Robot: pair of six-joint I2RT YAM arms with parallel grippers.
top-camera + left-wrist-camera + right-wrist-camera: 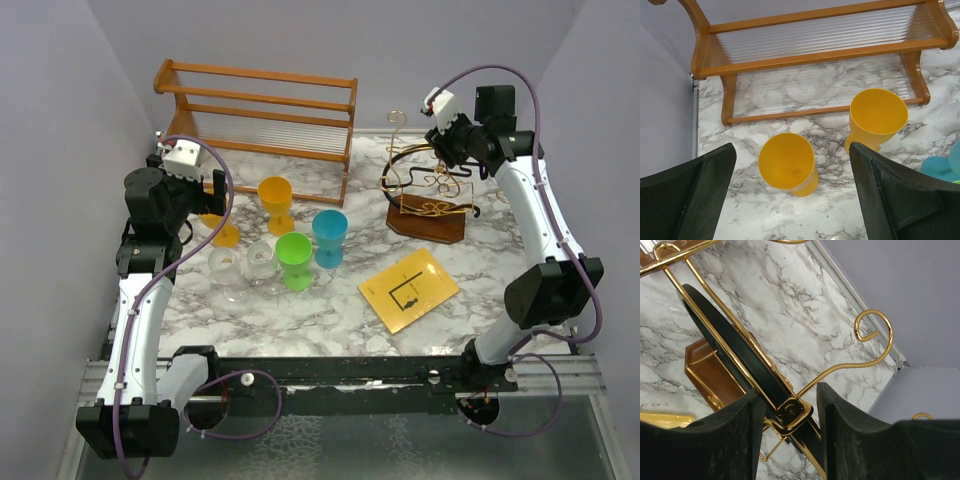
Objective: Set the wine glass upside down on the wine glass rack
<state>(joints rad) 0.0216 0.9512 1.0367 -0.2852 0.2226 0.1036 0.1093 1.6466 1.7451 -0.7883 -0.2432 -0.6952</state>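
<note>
Gold wire wine glass rack (707, 372), far right on the marble table (790, 300), sits between the right gripper (790, 400) jaws at its black hoop (735, 352), contact unclear, while the left wrist view shows the left gripper (792, 147) spread above a yellow wine glass (786, 161).

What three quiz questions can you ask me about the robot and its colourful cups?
1. True or false: the left gripper is holding a cup.
2. Which cup stands right next to the blue cup? A green, B red, C purple.
3. Fill in: the gold wine glass rack has the ___ gripper at its wires.

Key:
1. False. Its fingers are spread wide with nothing in them.
2. A, the green cup.
3. Right. In its wrist view, the right gripper has the rack's hoop between its fingers.
</note>
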